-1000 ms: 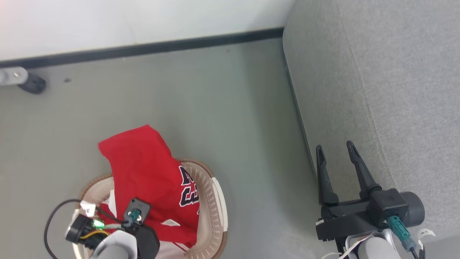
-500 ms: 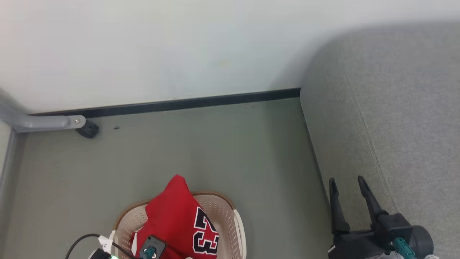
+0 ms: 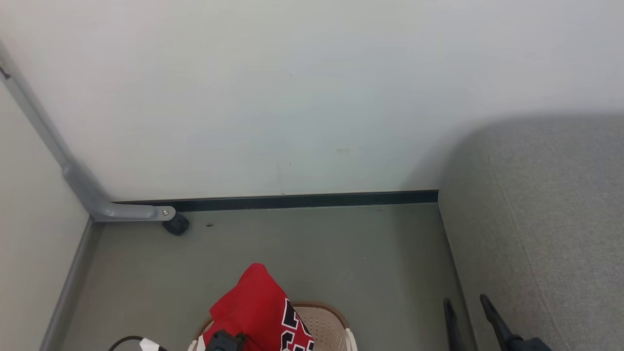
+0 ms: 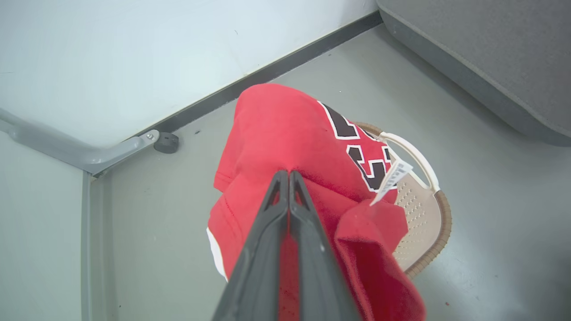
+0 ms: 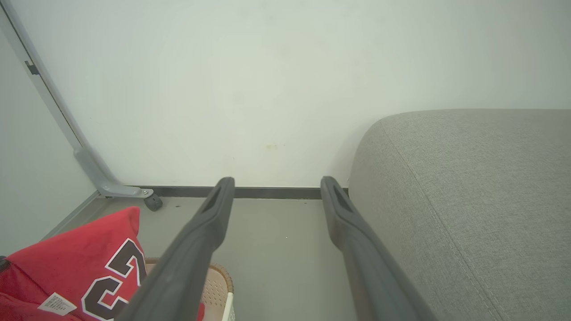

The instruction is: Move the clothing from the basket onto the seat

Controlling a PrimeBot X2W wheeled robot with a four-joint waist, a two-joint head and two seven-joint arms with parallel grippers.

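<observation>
Left wrist view shows me the left gripper (image 4: 287,174) pinching the clothing (image 4: 285,129) above the basket (image 4: 429,214), and the right gripper (image 5: 276,185) stands wide near the seat (image 5: 468,187).

Pale wall (image 3: 292,97), dark baseboard (image 3: 302,200), grey-green floor (image 3: 292,253) — grey metal bar (image 3: 131,212), black caster (image 3: 176,225) at the corner

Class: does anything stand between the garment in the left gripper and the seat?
Nothing visible does. Only bare floor lies between the clothing, pinched in the left gripper, and the seat; the open right gripper hangs near its edge.
</observation>
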